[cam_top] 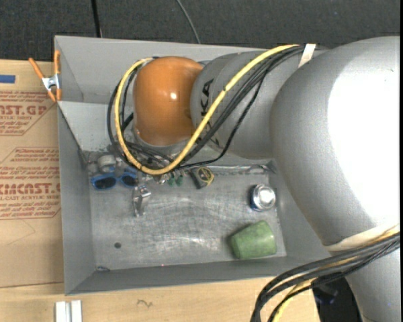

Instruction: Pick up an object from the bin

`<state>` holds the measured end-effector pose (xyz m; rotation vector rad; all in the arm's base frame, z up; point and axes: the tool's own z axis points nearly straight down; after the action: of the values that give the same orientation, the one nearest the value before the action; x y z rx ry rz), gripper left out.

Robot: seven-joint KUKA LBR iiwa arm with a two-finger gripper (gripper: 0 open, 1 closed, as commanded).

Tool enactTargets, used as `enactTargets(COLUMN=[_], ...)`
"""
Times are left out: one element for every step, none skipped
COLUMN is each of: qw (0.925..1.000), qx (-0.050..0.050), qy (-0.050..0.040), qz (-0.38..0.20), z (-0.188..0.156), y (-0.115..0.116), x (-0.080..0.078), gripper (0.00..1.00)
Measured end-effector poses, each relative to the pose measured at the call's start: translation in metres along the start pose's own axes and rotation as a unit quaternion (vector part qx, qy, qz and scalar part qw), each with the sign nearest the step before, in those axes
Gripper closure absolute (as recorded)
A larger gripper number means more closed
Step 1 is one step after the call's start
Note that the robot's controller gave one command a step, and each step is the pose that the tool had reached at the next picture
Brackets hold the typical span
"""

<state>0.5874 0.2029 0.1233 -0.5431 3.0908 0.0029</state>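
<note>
A: Gripper (146, 165) state?
B: Cannot be told; it is hidden under the orange cover (162, 99). Blue piece (111, 180) is seen just beside it, silver clip (140, 202) near, green block (254, 241) well apart.

The cardboard sheet (20, 153) left of the bin carries red print, cut off at its edges. A large line near the top reads "CAST.GP". Lower down, a second large line ends in "CAST", with "LL-CAST ACRYLIC SHEE" beneath it. The smaller lines are illegible. On the arm (242, 106), black letters "KA" show between cables.
</note>
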Motion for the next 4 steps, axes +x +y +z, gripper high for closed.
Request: enactTargets(qw=[0.9997,0.9878,0.9832,0.9577], qx=[0.002,0.0,-0.001,0.002], qy=[0.0023,-0.0001,0.0002,0.0005], qz=[-0.024,-0.156,-0.183,-0.288], z=[0.017,0.012,0.033,-0.057], y=[-0.066,-0.046,0.012,-0.072], x=[0.028,0.011,-0.01,0.078], gripper=[0.0,0.0,0.0,0.0])
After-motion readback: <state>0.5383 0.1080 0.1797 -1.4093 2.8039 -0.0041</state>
